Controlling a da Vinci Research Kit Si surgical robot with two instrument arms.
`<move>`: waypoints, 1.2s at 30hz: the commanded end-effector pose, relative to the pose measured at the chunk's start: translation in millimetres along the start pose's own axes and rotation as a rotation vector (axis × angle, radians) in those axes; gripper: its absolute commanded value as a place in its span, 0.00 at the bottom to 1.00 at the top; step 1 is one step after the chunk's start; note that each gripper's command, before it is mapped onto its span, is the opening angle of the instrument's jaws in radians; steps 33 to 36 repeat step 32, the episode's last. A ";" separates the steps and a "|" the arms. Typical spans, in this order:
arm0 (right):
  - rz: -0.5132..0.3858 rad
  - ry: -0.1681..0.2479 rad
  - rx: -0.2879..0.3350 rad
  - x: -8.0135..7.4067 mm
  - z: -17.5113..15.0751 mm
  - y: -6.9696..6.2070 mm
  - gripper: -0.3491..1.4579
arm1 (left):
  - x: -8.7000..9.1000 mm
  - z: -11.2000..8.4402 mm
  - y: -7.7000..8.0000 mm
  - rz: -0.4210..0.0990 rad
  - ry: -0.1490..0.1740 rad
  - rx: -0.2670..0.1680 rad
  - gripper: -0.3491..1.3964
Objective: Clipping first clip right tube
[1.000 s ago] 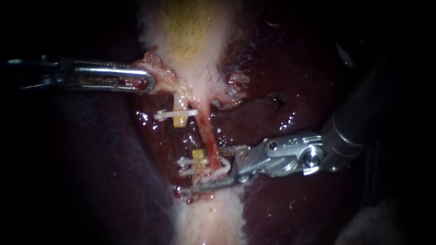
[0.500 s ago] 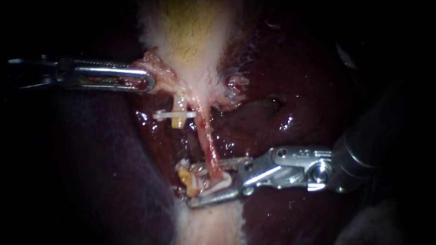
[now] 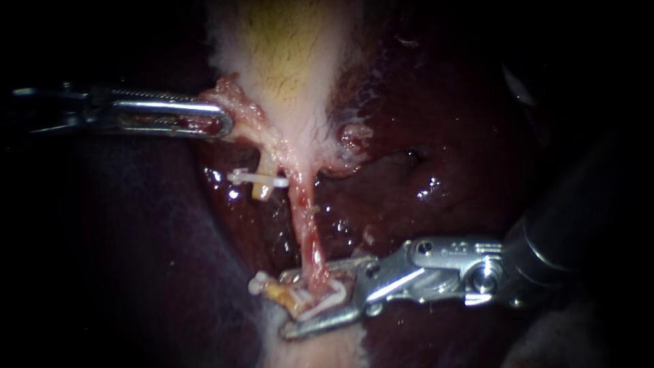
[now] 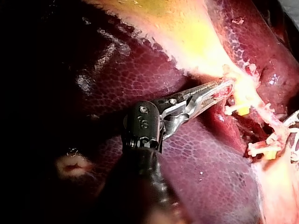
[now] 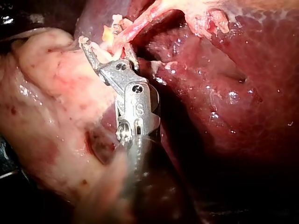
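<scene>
My left instrument (image 3: 214, 120) comes in from the left, its jaws shut on ragged tissue at the edge of the pale gallbladder (image 3: 286, 54); the left wrist view shows the same hold (image 4: 219, 88). Below the gallbladder the reddish right tube (image 3: 305, 225) runs down, stretched. My right instrument (image 3: 315, 300) straddles the tube's lower end. Its jaws stand apart with a white clip (image 3: 334, 294) seated between them, and they also show in the right wrist view (image 5: 107, 46). To the left, a cut yellow stump carries a white clip (image 3: 257, 179). A second clipped stump (image 3: 278, 292) lies beside the right jaws.
Dark red wet liver (image 3: 443, 136) surrounds the tubes on both sides. Pale fatty tissue (image 3: 313, 347) lies just below the right jaws, and it bulks beside the right shaft in the right wrist view (image 5: 46, 116).
My right instrument has moved down along the tube, dragging the tube's lower end and the clipped lower stump with it; the tube looks longer and tauter. The left instrument has held still.
</scene>
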 end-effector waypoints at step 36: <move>0.086 -0.013 -0.001 -0.5 -1.1 0.7 0.00 | 0.0 0.0 -0.5 0.000 0.000 0.000 0.00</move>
